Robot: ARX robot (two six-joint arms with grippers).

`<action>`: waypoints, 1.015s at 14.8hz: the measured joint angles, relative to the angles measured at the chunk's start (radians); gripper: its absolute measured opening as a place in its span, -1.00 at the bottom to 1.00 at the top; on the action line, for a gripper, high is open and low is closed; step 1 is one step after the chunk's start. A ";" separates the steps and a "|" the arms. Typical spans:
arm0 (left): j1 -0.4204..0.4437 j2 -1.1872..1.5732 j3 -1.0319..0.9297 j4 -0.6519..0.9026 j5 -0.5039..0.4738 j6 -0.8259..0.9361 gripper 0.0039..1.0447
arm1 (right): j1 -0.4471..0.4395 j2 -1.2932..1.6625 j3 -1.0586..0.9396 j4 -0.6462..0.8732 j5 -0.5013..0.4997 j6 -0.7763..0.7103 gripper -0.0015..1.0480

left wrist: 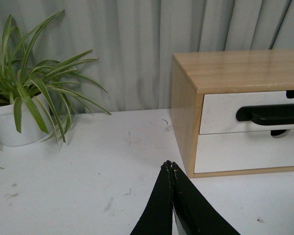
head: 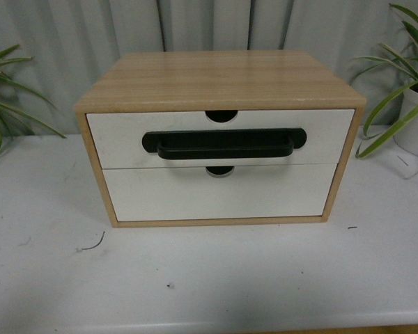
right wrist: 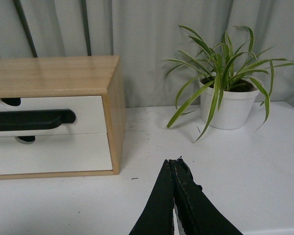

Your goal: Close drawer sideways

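A small wooden cabinet sits mid-table against the grey curtain, with bare white table stretching in front and to both sides. The drawer, the upper one with the long black handle, sits nearly flush with the cabinet's front edge; the plain lower drawer front lies just under it. Whether anything is inside either cannot be seen. A potted plant stands well off to the right, another potted plant to the left. The left gripper and right gripper both hover over open tabletop, fingertips pressed together, holding nothing.
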 joint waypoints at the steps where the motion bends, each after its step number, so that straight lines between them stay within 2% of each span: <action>1: 0.000 0.000 0.000 0.000 0.000 -0.002 -0.94 | 0.000 0.000 0.000 0.000 0.000 0.000 -0.96; 2: 0.000 0.000 0.000 0.000 0.000 -0.002 -0.67 | 0.000 0.000 0.000 0.000 0.000 0.000 -0.89; 6: 0.000 0.000 0.000 0.000 0.000 -0.002 0.30 | 0.000 0.000 0.000 0.000 0.000 0.000 0.12; 8: 0.000 0.000 0.000 0.000 0.000 -0.002 0.85 | 0.000 0.000 0.000 0.000 0.000 0.000 0.64; 9: 0.000 0.000 0.000 0.000 0.000 -0.001 0.87 | 0.000 0.000 0.000 0.000 0.000 0.000 0.91; 10: 0.000 0.000 0.000 0.000 0.000 -0.001 0.88 | 0.000 0.000 0.000 0.000 0.000 0.000 0.85; 15: 0.000 0.000 0.000 0.000 0.000 -0.001 0.88 | 0.000 0.000 0.000 0.000 0.000 0.000 0.87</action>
